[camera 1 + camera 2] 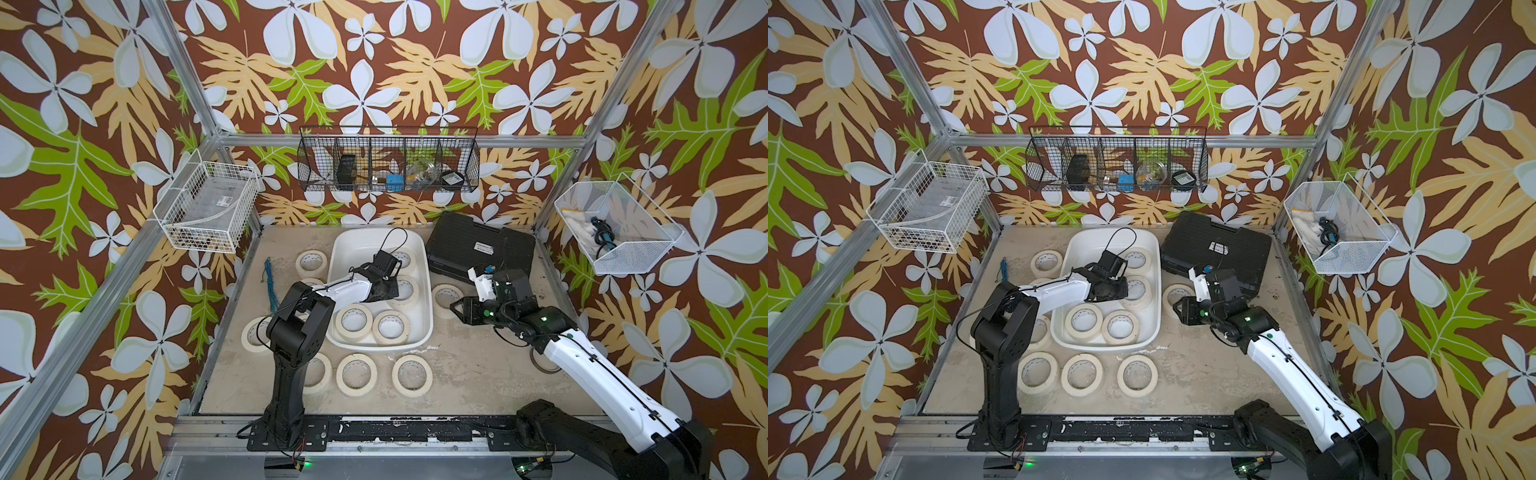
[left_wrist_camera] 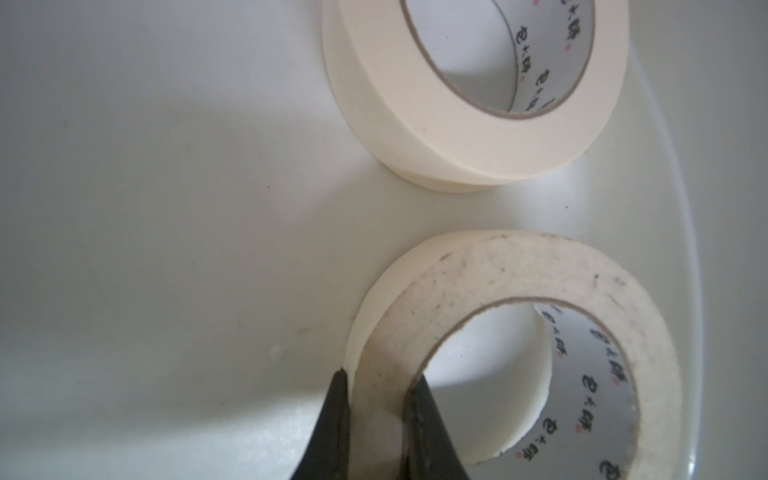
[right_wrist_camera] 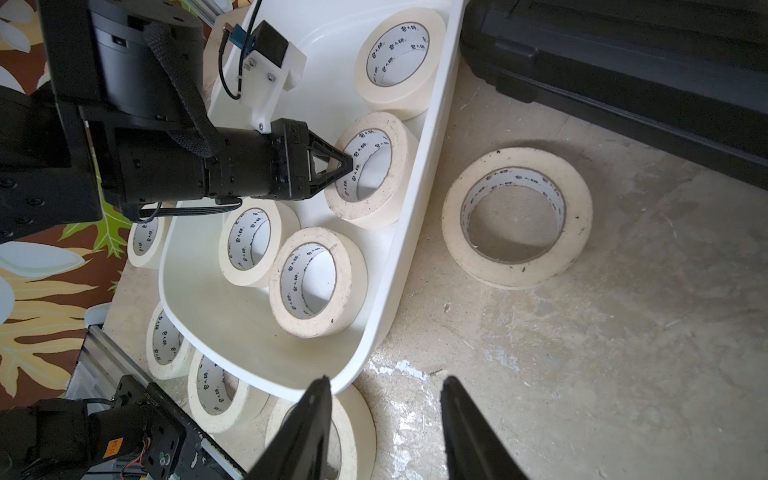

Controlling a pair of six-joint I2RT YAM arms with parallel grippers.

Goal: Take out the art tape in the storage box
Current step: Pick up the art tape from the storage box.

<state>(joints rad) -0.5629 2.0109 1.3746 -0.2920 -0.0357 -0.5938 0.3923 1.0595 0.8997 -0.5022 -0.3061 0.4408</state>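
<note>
- Black mounting plate (image 1: 407, 432) along the front edge, bordering the tabletop (image 1: 478, 374), a scuffed, stained beige surface.
- Floral-patterned walls (image 1: 374, 62) in brown, green and white enclose three sides. A black wire basket (image 1: 388, 160) hangs at the back, and a white wire basket hangs on each side wall (image 1: 203, 203) (image 1: 615, 232).
- Black ribbed plastic case (image 1: 478, 245) at back right, just beside the white plastic storage box (image 1: 353, 249).
- Four cream masking-tape rolls lie flat in the storage box; further rolls lie on the tabletop around it.
- Left jaws closed on the ring of one art tape roll (image 2: 540, 266) near the box's right wall, one jaw inside the printed core and one outside.
- Right jaws spread apart, holding nothing, above the tabletop just outside the box's right rim, near a loose roll (image 1: 446, 297).
</note>
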